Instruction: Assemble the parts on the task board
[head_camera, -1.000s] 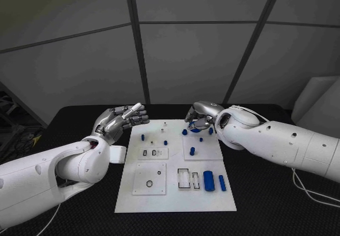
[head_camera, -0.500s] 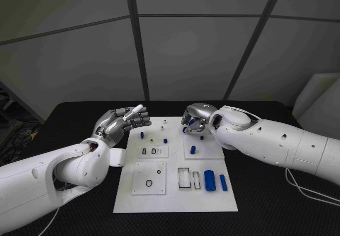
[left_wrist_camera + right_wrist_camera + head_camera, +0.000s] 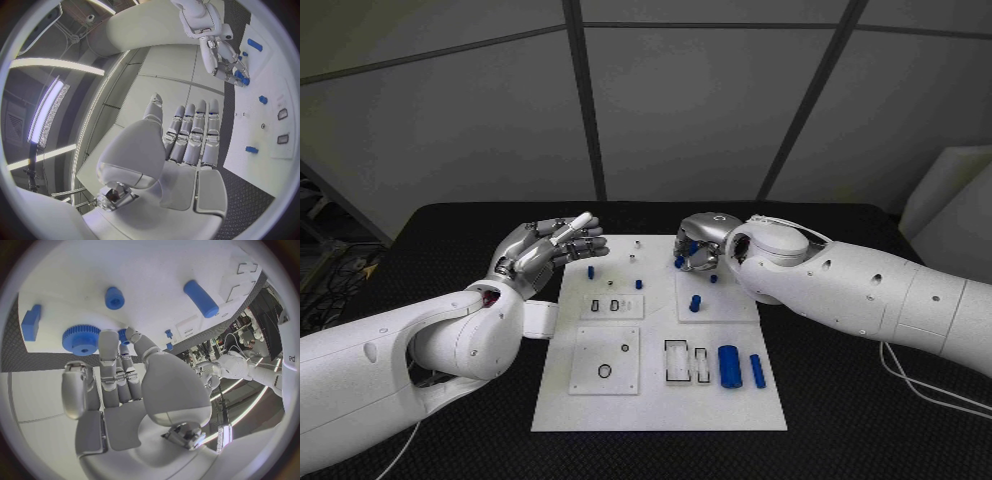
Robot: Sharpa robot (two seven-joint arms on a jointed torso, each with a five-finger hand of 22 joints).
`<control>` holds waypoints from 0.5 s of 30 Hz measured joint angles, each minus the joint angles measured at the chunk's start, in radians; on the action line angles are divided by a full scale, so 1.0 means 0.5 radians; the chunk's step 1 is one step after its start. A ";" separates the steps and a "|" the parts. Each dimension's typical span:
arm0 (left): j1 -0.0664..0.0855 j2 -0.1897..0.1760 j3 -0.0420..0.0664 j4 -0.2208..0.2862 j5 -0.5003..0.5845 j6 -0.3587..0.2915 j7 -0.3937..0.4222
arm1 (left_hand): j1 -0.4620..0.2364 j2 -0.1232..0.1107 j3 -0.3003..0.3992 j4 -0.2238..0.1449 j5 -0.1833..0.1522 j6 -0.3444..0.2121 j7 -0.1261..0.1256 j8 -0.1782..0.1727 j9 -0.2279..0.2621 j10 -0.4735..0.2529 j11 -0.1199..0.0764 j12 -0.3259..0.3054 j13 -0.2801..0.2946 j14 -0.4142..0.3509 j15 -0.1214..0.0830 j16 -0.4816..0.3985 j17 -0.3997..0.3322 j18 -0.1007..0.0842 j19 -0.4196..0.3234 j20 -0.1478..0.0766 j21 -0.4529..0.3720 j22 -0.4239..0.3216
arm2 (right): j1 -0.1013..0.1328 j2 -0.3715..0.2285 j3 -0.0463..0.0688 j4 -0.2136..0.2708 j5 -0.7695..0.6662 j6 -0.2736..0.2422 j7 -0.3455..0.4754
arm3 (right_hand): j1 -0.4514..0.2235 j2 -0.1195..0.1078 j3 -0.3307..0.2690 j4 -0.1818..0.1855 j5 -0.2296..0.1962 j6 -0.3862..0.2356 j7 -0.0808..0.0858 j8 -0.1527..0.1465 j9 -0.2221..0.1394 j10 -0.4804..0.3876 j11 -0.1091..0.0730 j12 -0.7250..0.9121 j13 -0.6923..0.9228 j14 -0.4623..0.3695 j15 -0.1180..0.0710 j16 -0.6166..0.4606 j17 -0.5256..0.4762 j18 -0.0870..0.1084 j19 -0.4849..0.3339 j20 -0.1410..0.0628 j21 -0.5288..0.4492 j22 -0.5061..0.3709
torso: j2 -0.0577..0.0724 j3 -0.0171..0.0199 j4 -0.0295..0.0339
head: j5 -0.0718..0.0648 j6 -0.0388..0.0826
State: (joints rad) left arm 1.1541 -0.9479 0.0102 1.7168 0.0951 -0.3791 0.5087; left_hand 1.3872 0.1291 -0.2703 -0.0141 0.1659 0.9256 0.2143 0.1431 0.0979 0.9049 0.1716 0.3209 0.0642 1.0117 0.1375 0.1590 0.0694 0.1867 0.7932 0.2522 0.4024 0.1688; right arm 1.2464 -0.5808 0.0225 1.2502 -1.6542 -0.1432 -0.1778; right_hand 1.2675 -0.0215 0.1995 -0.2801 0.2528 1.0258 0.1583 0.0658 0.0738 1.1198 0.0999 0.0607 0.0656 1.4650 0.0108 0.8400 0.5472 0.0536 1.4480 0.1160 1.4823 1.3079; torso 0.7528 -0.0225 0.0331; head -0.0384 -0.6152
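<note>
Silver right hand (image 3: 700,246) reaches for a small blue part (image 3: 123,336) over the task board (image 3: 661,400); left hand (image 3: 548,246) spread, holding nothing.

My left hand (image 3: 181,150) looks like brushed silver metal with smooth pale plastic covers, and my right hand (image 3: 125,390) has the same satin sheen. The task board (image 3: 661,400) is matt white, smooth like plastic. The blue gear (image 3: 80,339) and blue cylinder (image 3: 200,298) look like matt plastic. The table (image 3: 877,420) is black, with a fine rough weave
</note>
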 measured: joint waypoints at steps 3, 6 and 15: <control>0.000 0.000 0.000 0.001 0.000 0.000 -0.002 | 0.000 0.000 0.000 0.000 0.000 0.000 0.000 -0.007 0.000 0.000 0.000 0.000 0.000 0.000 0.000 0.000 0.000 0.000 0.000 0.000 0.000 -0.001 | 0.000 0.003 0.000 -0.001 -0.006 0.009 -0.002 | 0.007 0.041 0.031 0.000 0.000 0.027 -0.003 0.000 0.004 0.028 0.003 0.000 0.000 0.000 0.000 0.065 0.050 0.000 0.027 -0.005 0.023 0.000 | 0.002 0.0013 0.000 | 0.001 -0.003; 0.000 0.000 0.001 0.001 -0.001 0.000 -0.003 | 0.000 0.000 0.000 0.000 0.000 0.000 0.000 -0.008 0.000 0.000 0.000 0.000 0.000 0.000 0.000 0.000 0.000 0.000 0.000 0.000 0.000 -0.002 | 0.000 0.007 0.000 -0.001 -0.010 0.012 -0.002 | 0.005 0.062 0.064 0.003 0.000 0.051 -0.013 0.000 0.007 0.052 -0.008 0.000 0.000 0.000 0.000 0.122 0.100 0.000 0.029 -0.006 0.039 0.000 | 0.003 0.0017 -0.001 | 0.003 -0.004; 0.001 0.001 0.003 -0.001 -0.001 0.002 -0.007 | 0.000 0.000 0.000 0.000 0.000 0.000 0.000 -0.008 0.000 0.000 0.000 0.000 0.000 0.000 0.000 0.000 0.000 0.000 0.000 0.000 0.000 -0.002 | 0.002 0.012 0.002 -0.004 -0.017 0.009 0.000 | -0.014 0.152 0.167 0.034 -0.008 0.157 -0.046 0.014 0.022 0.185 -0.047 0.000 0.009 0.002 -0.017 0.327 0.292 -0.031 0.036 -0.014 0.085 0.000 | 0.009 0.0025 -0.001 | 0.008 -0.004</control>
State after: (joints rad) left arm 1.1543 -0.9473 0.0118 1.7161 0.0945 -0.3783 0.5054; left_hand 1.3872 0.1291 -0.2703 -0.0140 0.1659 0.9256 0.2143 0.1392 0.0979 0.9049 0.1716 0.3209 0.0642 1.0117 0.1376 0.1590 0.0695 0.1867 0.7932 0.2521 0.4023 0.1679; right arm 1.2473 -0.5749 0.0234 1.2484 -1.6628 -0.1390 -0.1780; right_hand 1.2603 0.0544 0.2828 -0.2632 0.2490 1.1043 0.1352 0.0726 0.0850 1.2124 0.0762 0.0608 0.0700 1.4660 0.0023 1.0037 0.6934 0.0379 1.4659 0.1091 1.5249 1.3078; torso 0.7571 -0.0213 0.0324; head -0.0345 -0.6173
